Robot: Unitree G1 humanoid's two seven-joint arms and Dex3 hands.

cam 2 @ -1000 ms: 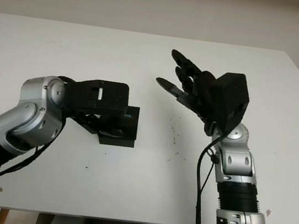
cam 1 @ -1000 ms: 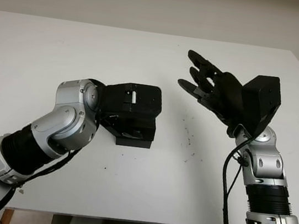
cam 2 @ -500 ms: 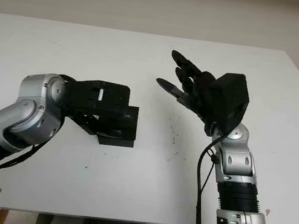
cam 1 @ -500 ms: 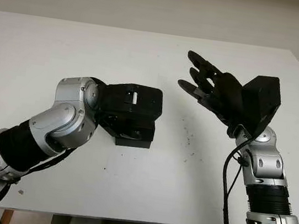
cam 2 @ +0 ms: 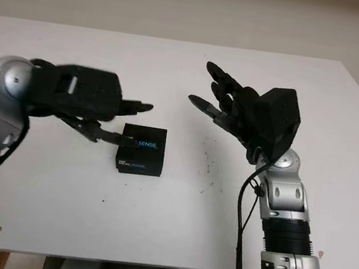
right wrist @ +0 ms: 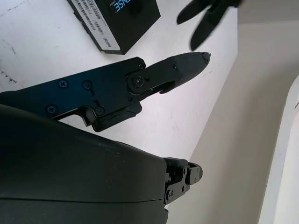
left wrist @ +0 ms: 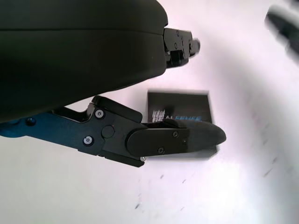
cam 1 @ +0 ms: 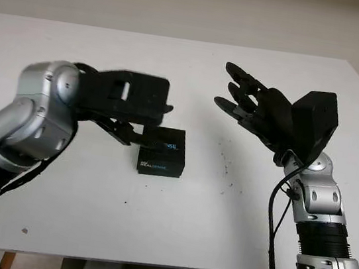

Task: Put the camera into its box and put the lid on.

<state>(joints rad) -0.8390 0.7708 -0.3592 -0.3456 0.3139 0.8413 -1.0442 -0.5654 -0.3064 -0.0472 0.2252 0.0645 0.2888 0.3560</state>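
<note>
A black box (cam 1: pixel 162 151) lies on the white table (cam 1: pixel 152 231) with its lid on and white lettering showing on top. My left hand (cam 1: pixel 154 124) hangs open just above and to the left of the box, holding nothing. In the left wrist view the box (left wrist: pixel 180 106) lies beyond one black finger (left wrist: pixel 177 137). My right hand (cam 1: pixel 239 93) is raised open over the table to the right of the box, well apart from it. The right wrist view has the box (right wrist: pixel 117 18) beyond its finger (right wrist: pixel 173 70).
Small dark specks (cam 1: pixel 228 171) dot the table between the box and the right arm. The table's front edge (cam 1: pixel 148 264) runs close to both arms. A pale wall (cam 1: pixel 185 1) stands behind the table.
My left hand, which lay over the box, has lifted off and swung up and to the left, uncovering the closed lid. The box and the right arm have stayed put.
</note>
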